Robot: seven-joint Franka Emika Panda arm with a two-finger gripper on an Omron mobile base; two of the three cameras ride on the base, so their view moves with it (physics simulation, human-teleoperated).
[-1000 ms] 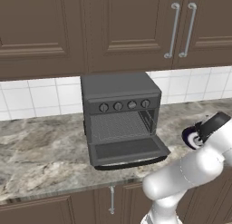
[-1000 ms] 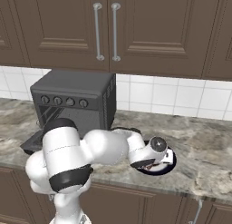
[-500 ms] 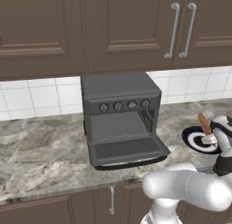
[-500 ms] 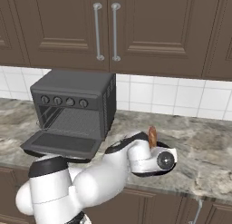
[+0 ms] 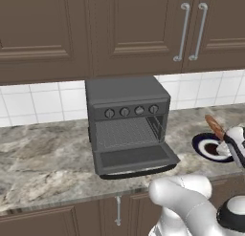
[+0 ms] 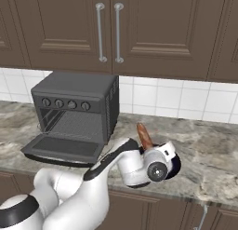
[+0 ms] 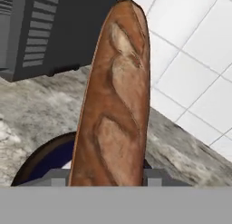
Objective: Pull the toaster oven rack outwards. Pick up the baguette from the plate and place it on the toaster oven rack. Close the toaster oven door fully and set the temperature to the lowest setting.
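I am bending my arm low over the counter edge, my gripper [image 7: 106, 181] clamping the baguette [image 7: 115, 100] at its lower end; its long axis is pointing away from my fingers, above the plate [image 5: 206, 146], toaster oven [image 5: 125, 118] beyond

1. The baguette [image 6: 144, 135], hidden behind the arm a second ago, now stands steeply tilted above the plate [image 5: 203, 146], its upper end leaning toward the wall tiles.
2. The pincer [image 7: 108, 175] grips the loaf's lower end and already held it up off the plate half a second ago.
3. The arm still reaches over the plate from low before the desk.
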